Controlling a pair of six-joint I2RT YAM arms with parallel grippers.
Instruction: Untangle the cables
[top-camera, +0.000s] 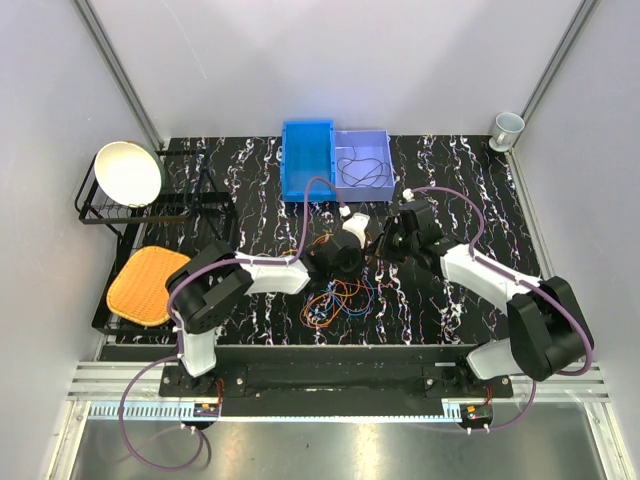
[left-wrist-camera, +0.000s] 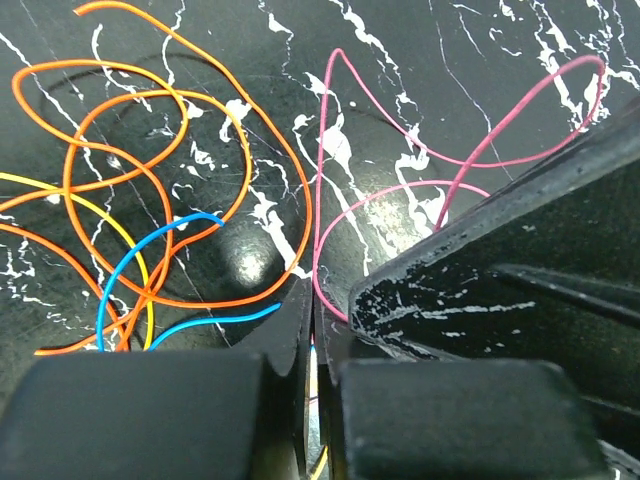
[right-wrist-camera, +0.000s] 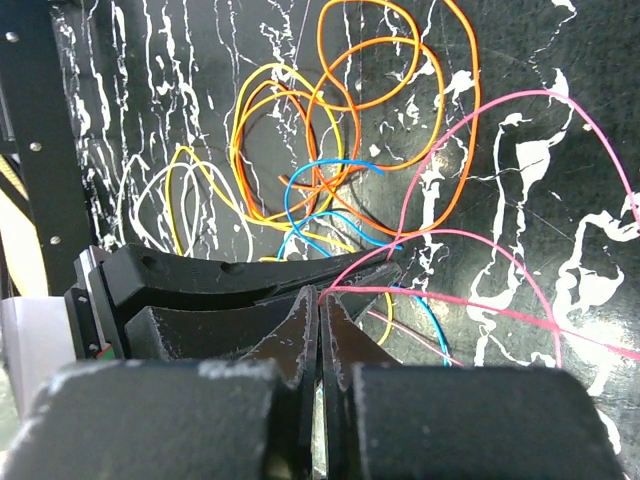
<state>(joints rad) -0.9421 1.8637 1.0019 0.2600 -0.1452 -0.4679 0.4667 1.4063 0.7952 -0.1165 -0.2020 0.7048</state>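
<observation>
1. Bench (top-camera: 450, 190) (black with white veining): it carries the cables (top-camera: 337, 297), a loose heap of thin loops, mostly orange with some blue, yellow and white. The heap lies near the front edge, between the two arm bases.
2. Left gripper (left-wrist-camera: 312, 305): the fingers are pressed together. A pink cable (left-wrist-camera: 321, 170) runs straight into the seam at their tips, so the gripper reads as clamped on that strand.
3. Right gripper (right-wrist-camera: 320, 300): the fingers are likewise together, and pink strands converge on their tips. It is judged to pinch the same pink cable. Each wrist view shows the other gripper's black finger just beside its own.
4. Governing relation: from above, the heap lies on the base side of both grippers, and the left gripper is the nearer. The pink loops run ahead of the tips and off to the right, away from the orange mass. Drawing the pink cable free would therefore call for a pull away from the heap. Blue strands cross the pink cable close to the tips and may drag along.
5. Far edge: a blue bin (top-camera: 306, 150) stands beside a lilac bin (top-camera: 362, 136), which holds a black cable (top-camera: 360, 172).
6. Writing: no label or brand is legible in any view.
</observation>
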